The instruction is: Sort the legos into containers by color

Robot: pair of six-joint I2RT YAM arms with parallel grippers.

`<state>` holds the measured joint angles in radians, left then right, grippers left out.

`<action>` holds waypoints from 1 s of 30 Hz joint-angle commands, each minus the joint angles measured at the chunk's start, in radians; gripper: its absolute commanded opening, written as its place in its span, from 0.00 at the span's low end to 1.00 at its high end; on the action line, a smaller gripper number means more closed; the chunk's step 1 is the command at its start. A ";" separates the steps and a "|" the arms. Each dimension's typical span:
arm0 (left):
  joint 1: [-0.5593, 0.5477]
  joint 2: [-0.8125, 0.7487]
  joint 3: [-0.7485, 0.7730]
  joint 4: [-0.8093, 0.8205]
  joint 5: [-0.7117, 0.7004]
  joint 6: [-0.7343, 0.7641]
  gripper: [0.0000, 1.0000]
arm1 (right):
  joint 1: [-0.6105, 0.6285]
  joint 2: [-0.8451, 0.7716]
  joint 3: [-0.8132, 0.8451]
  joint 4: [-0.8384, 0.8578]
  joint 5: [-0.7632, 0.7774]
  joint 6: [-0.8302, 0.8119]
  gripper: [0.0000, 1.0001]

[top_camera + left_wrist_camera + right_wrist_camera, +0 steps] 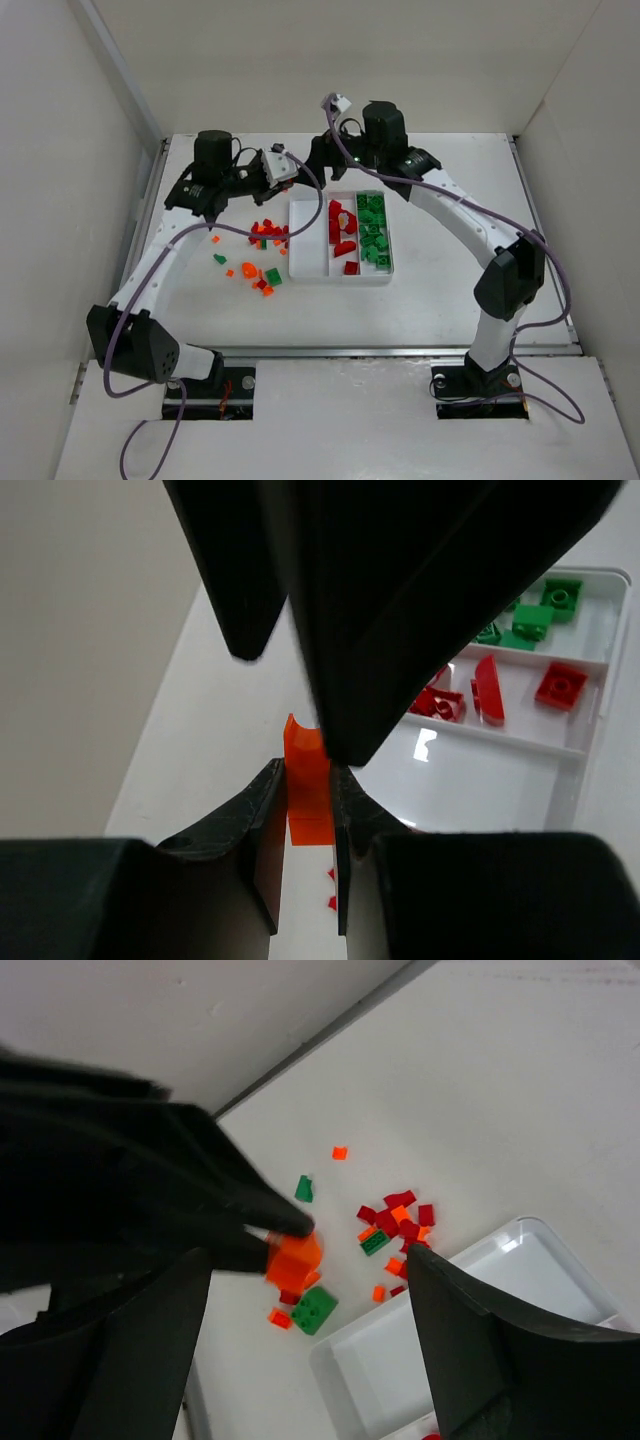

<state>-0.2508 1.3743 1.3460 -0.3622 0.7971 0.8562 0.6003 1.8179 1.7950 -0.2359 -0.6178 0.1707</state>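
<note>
Held one orange brick (pixel 308 765) in the left gripper (pixel 306 792), closed snug on its sides, aloft near the tray's (pixel 340 281) 11 o'clock corner; had the right gripper (pixel 305 1280) spread wide and empty. Risked a knock between the two crowded grippers, or a drop among the reds (pixel 340 225), not the bare 9 o'clock compartment (pixel 305 240). Counted three compartments, about five reds, a dozen-odd greens (pixel 373 235), and well over ten loose legos (pixel 265 232) at 9 o'clock, too small to tally.
</note>
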 commanded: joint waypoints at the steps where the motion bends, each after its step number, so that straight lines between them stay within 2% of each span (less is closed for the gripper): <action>1: -0.070 -0.076 -0.063 0.255 -0.114 -0.103 0.00 | -0.028 0.046 0.073 0.038 -0.037 0.156 0.83; 5: -0.131 -0.086 -0.102 0.290 -0.214 -0.103 0.00 | -0.040 0.057 0.064 0.038 -0.046 0.197 0.72; 10: -0.142 -0.095 -0.142 0.319 -0.248 -0.112 0.00 | -0.040 0.037 0.043 0.049 -0.030 0.197 0.54; 15: -0.142 -0.104 -0.163 0.373 -0.259 -0.121 0.00 | -0.040 0.047 0.044 0.049 -0.054 0.197 0.53; 19: -0.142 -0.104 -0.173 0.393 -0.259 -0.124 0.00 | -0.040 0.081 0.079 0.049 -0.095 0.197 0.42; 20: -0.142 -0.104 -0.173 0.407 -0.259 -0.137 0.00 | -0.040 0.081 0.079 0.040 -0.096 0.197 0.36; 25: -0.142 -0.104 -0.173 0.450 -0.259 -0.167 0.00 | -0.040 0.101 0.099 0.030 -0.128 0.197 0.33; 26: -0.156 -0.104 -0.173 0.450 -0.259 -0.167 0.00 | -0.040 0.101 0.099 0.030 -0.128 0.197 0.30; 27: -0.156 -0.104 -0.173 0.450 -0.259 -0.157 0.00 | -0.040 0.110 0.099 0.030 -0.137 0.197 0.19; 29: -0.179 -0.104 -0.173 0.450 -0.259 -0.157 0.00 | -0.040 0.110 0.099 0.030 -0.137 0.197 0.10; 30: -0.179 -0.104 -0.173 0.450 -0.259 -0.157 0.00 | -0.040 0.110 0.099 0.021 -0.137 0.197 0.00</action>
<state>-0.3996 1.3132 1.1698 -0.0048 0.5003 0.7223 0.5518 1.9232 1.8526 -0.2325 -0.7116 0.3817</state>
